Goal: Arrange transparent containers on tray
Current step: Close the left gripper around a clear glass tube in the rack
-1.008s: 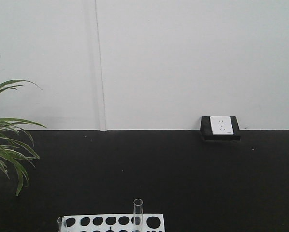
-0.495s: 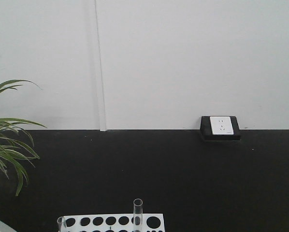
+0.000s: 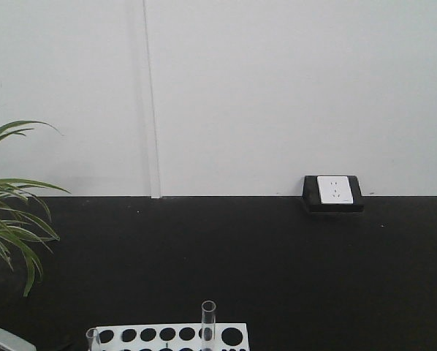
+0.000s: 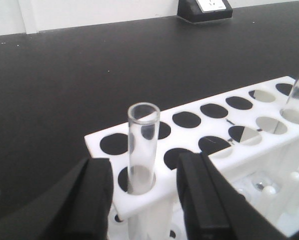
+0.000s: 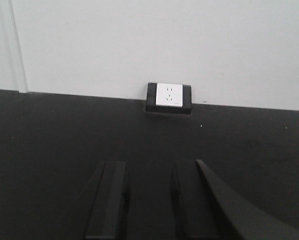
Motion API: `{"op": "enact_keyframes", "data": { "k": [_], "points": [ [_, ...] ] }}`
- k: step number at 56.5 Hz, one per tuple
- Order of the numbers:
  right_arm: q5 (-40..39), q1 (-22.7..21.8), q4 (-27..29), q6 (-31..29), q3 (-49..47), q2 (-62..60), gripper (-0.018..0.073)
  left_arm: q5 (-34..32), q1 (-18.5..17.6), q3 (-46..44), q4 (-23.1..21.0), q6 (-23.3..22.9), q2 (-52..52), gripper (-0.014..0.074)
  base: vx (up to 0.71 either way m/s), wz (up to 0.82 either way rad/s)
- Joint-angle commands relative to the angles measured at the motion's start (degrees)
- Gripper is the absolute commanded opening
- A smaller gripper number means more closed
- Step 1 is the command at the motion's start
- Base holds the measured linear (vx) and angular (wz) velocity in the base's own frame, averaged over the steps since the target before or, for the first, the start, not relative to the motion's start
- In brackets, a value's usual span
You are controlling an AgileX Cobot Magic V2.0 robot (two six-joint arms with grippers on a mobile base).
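An upright test tube (image 4: 142, 145) in a corner hole of the rack (image 4: 195, 134) is flanked by the spread left hand (image 4: 144, 196). The right hand (image 5: 148, 200) is likewise spread, empty.

In front of me a plain white wall (image 3: 291, 88) fills the upper half of the front view, evenly and softly lit. A thin vertical strip (image 3: 153, 110) runs down it, left of centre, to the line where it meets the matte black surface (image 3: 262, 256). At that join, right of centre, a white socket plate (image 3: 334, 190) sits in a slanted black housing. At the left edge a plant (image 3: 10, 219) hangs long green, pale-striped leaves over the surface. My wrist views show the same white wall and black surface.
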Motion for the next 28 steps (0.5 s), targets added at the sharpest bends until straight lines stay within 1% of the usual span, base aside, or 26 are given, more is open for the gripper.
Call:
{"op": "enact_keyframes", "data": {
  "k": [1, 6, 16, 28],
  "points": [
    [-3.18, -0.15, -0.38, -0.32, -1.92, 0.48, 0.0319, -6.21, -0.39, -1.95, -0.82, -0.33, -0.75, 0.0437, 0.00, 0.00],
    [-2.53, -0.15, -0.38, -0.32, -1.92, 0.48, 0.0319, -5.55, -0.39, -3.75, -0.76, -0.26, -0.64, 0.0437, 0.00, 0.00],
    [-2.21, -0.15, -0.38, -0.32, -1.92, 0.48, 0.0319, -1.08, -0.39, -7.57, -0.76, -0.26, 1.05, 0.0437, 0.00, 0.00],
    [-2.21, -0.15, -0.38, -0.32, -1.92, 0.48, 0.0319, -1.55, -0.39, -7.63, -0.76, -0.26, 3.65, 0.0435, 0.00, 0.00]
  ]
}}
